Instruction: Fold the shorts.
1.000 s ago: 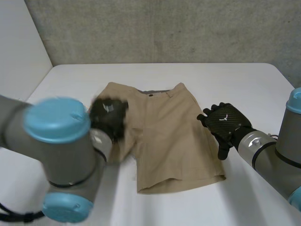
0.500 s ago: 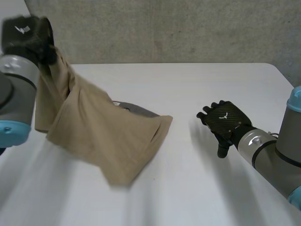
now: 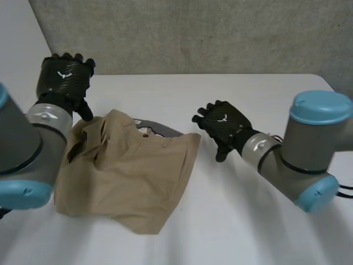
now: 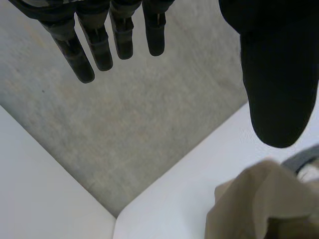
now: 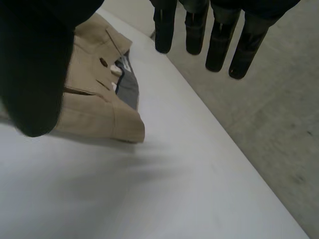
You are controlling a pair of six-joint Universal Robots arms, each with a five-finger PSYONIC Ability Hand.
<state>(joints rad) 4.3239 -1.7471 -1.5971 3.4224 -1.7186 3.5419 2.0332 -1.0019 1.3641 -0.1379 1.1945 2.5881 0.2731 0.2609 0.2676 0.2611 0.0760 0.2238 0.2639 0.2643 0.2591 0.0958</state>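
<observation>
- Left hand (image 3: 62,81): raised at the far left corner of the shorts. Its fingers (image 4: 97,42) are straight and spread well away from the thumb, and it holds nothing.
- Khaki shorts (image 3: 127,176): they lie rumpled and partly doubled over on the white table (image 3: 248,221), below and beside the left thumb. They spread from there toward the right hand.
- Right hand (image 3: 227,124): it hovers just beside the waistband corner of the shorts without touching it. Its fingers (image 5: 219,45) are straight, the thumb is apart, and the hand is empty.
- Waistband: it faces the right hand. A button (image 5: 103,62) and the grey inner lining (image 5: 128,87) can be seen there.
- Beyond both hands: a grey concrete wall (image 3: 193,33) stands behind the table.
</observation>
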